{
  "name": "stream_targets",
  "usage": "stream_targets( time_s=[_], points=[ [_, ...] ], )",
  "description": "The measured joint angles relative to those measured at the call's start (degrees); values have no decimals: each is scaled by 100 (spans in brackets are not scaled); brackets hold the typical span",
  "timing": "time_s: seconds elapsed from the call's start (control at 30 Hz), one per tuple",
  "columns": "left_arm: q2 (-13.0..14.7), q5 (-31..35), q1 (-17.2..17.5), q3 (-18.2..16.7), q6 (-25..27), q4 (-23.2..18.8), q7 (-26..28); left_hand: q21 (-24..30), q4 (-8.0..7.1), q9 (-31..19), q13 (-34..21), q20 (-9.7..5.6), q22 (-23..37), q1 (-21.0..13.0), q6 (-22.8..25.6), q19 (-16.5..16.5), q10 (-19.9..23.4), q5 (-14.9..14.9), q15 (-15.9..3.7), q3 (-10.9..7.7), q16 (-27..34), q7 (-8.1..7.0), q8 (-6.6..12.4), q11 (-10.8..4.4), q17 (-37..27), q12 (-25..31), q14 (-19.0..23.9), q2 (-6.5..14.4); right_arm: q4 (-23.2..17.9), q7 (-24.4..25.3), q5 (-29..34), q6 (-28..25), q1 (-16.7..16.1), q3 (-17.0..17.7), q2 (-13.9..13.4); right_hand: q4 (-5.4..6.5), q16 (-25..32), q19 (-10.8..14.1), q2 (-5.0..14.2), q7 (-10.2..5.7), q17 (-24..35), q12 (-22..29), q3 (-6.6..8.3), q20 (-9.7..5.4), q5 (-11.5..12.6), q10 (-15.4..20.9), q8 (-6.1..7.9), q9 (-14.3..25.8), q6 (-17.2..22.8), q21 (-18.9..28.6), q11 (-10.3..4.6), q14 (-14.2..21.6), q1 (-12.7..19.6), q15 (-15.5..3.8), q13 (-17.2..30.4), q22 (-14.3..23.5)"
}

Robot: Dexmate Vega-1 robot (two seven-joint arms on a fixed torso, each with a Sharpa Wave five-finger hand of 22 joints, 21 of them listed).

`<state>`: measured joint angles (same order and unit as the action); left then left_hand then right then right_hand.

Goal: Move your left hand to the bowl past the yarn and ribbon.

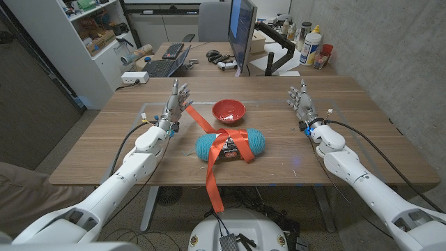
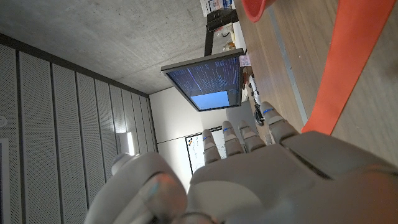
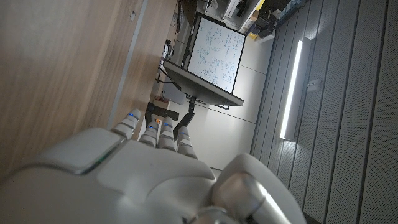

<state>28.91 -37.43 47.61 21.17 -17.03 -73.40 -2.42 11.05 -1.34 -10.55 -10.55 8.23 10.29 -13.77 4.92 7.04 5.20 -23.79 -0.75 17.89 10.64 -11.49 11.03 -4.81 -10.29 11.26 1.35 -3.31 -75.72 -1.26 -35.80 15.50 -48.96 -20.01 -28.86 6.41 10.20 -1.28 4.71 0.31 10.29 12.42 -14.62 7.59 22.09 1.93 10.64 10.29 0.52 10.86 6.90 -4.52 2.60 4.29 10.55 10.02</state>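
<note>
beside the ribbon, left hand not at the bowl yet
left hand [image 1: 176,102] hovers fingers spread, holding nothing, left of the orange ribbon [image 1: 217,150]; red bowl [image 1: 228,110] sits just behind the teal yarn [image 1: 231,146]. looks like it's roughly level with the bowl, sideways reach left. right hand [image 1: 301,102] also spread, well apart.

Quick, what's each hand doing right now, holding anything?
Left hand: open, holding nothing, beside the ribbon.
Right hand: open, holding nothing.
</note>
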Motion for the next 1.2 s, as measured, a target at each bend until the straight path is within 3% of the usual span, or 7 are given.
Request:
stream_targets(
  time_s=[0.67,1.2],
  points=[
    [-27,-18,-47,-7,-101,70,-147,1,0,1,1,-1,-1,0,0,0,20,0,0,0,1,1,0,20,1,0,-1,0,-338,-95,428,-265,-315,584,335,0,0,0,-1,0,-1,0,0,0,0,-19,0,-1,0,0,18,1,0,-1,-1,-1],
    [115,13,-7,-6,-124,-52,-249,1,0,2,2,-1,-2,1,0,0,40,0,0,-1,1,2,0,41,1,0,-1,0,-517,-136,581,-324,-430,755,389,0,0,0,-1,-1,-2,0,1,-1,0,-19,0,-2,0,0,17,1,0,-1,-1,-2]
  ],
)
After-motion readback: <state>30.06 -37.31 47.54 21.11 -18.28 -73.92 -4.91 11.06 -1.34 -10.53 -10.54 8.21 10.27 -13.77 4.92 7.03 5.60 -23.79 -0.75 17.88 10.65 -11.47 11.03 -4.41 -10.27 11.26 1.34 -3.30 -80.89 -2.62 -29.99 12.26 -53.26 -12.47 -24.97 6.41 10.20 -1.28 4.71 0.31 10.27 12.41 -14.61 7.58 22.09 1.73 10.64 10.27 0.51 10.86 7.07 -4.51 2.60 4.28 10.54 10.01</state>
